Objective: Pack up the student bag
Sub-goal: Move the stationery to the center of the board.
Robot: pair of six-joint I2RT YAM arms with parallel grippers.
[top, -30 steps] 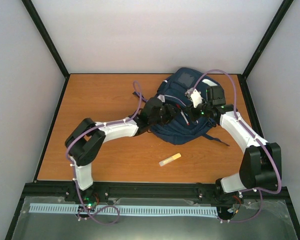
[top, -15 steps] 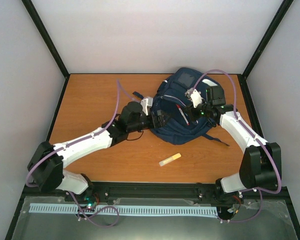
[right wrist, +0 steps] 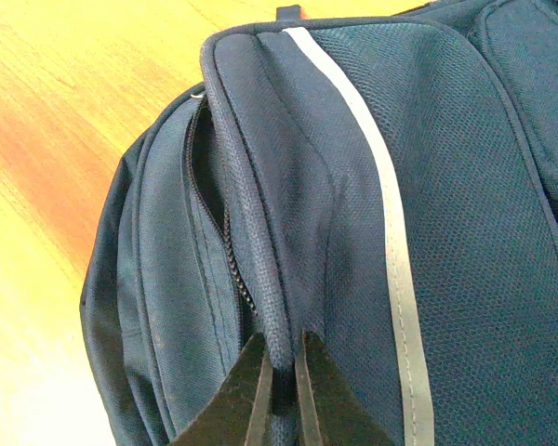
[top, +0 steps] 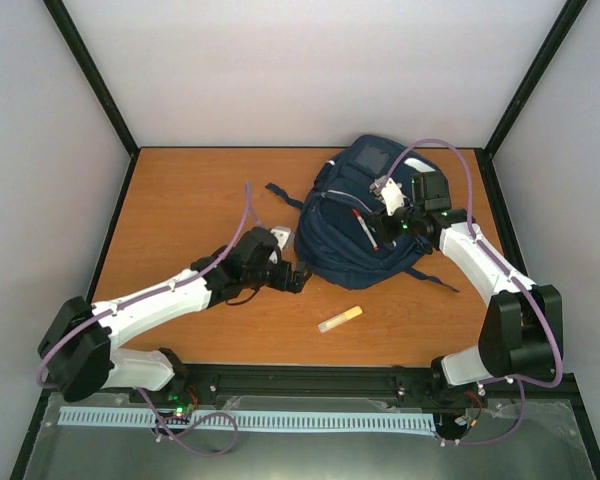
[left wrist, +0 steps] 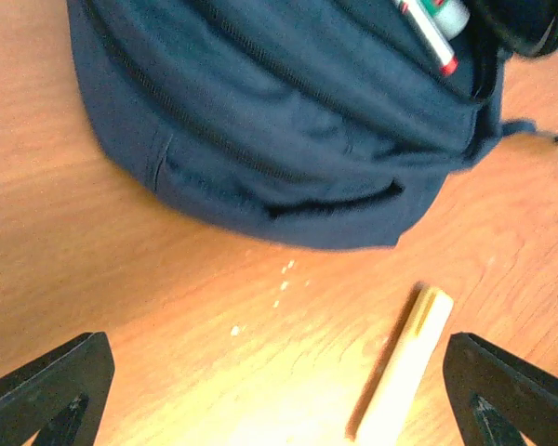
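The student bag (top: 352, 238), a navy backpack, lies at the table's far right with its main compartment unzipped; a red-and-white pen (left wrist: 429, 38) sticks out of the opening. My right gripper (top: 385, 205) is shut on the bag's zipper rim, and the right wrist view shows the two fingers (right wrist: 281, 372) pinching that fabric edge of the bag (right wrist: 353, 186). My left gripper (top: 296, 277) hangs open over bare table just left of the bag's lower end. In its wrist view the wide-spread gripper (left wrist: 279, 400) holds nothing, with the bag (left wrist: 288, 121) beyond it.
A pale yellow stick-shaped item (top: 340, 319) lies on the table in front of the bag, and shows as a pale yellow stick (left wrist: 405, 372) near the left gripper's right finger. A dark strap (top: 280, 192) trails left of the bag. Black frame posts and white walls enclose the table (top: 180, 220).
My left arm has pulled back out of the bag's opening, moving left and toward the near edge, and its gripper has opened. The right arm and the bag have stayed put.
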